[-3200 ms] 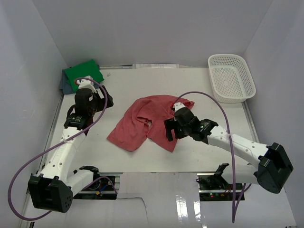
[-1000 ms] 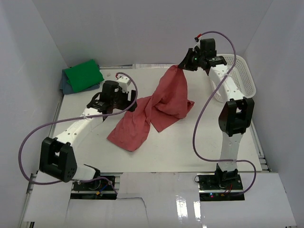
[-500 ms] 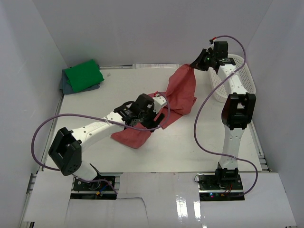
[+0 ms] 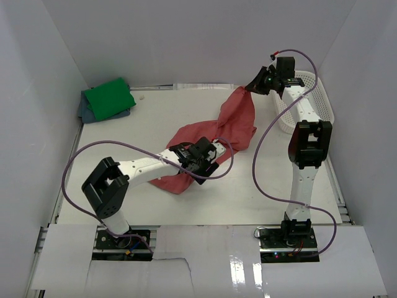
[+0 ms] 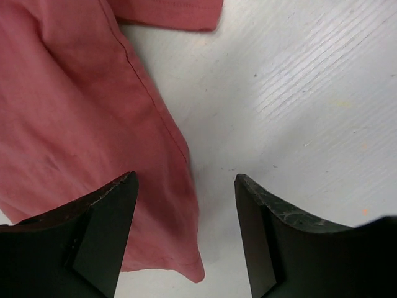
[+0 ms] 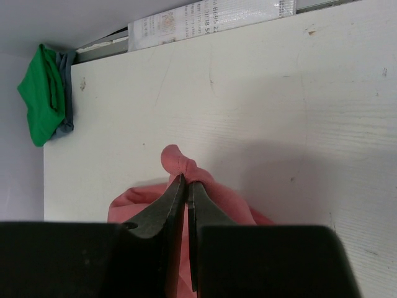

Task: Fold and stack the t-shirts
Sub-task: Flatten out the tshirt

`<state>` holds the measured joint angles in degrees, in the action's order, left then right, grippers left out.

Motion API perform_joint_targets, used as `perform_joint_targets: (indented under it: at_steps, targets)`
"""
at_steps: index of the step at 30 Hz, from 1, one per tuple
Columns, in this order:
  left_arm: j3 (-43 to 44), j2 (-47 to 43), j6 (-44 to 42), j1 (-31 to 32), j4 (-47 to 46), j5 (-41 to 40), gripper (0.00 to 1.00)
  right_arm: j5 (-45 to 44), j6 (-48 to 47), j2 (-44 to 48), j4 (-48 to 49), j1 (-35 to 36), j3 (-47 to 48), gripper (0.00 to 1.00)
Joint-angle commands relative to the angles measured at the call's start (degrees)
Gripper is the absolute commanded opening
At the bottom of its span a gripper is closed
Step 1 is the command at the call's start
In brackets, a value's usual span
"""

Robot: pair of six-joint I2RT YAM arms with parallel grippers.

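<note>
While its top hangs pinched aloft, the brick-red t-shirt trails down onto the counter.
Right fingers are clamped on a bunched bit of it; left fingers stand apart over a hem edge. Green t-shirt tops blue-grey t-shirt, far-left corner.

Near edge of the bench lies open; the red shirt hangs across the middle, basket blocks the far right corner, folded shirts the far left.
</note>
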<state>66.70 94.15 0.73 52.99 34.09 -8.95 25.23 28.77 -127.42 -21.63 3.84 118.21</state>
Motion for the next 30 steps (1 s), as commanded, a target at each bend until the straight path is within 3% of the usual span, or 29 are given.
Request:
perform_joint_targets:
  at_steps: [1, 5, 20, 23, 26, 30]
  targets:
    - [1.8, 1.7, 0.8, 0.3, 1.8, 0.0, 0.75, 1.7, 0.1, 2.6, 3.0, -0.1, -0.4, 0.08]
    - [2.4, 3.3, 0.8, 0.3, 1.9, 3.4, 0.75, 1.7, -0.1, 2.7, 2.8, -0.1, -0.5, 0.08]
    - [2.1, 8.7, 3.6, -4.2, 1.9, 1.1, 0.71, 1.7, -0.7, 3.2, 3.3, -0.1, -2.1, 0.08]
    - [2.5, 9.1, 3.8, -5.5, 1.9, 0.9, 0.63, 1.7, -1.0, 3.3, 3.3, -0.1, -2.3, 0.08]
    - [2.9, 9.6, 4.1, -6.1, 2.2, 0.4, 0.42, 1.4, -1.0, 3.5, 3.3, -0.1, -2.4, 0.08]
    - [4.1, 9.1, 4.3, -6.2, 2.7, 2.3, 0.0, 1.3, -1.0, 3.5, 3.3, -0.1, -2.3, 0.08]
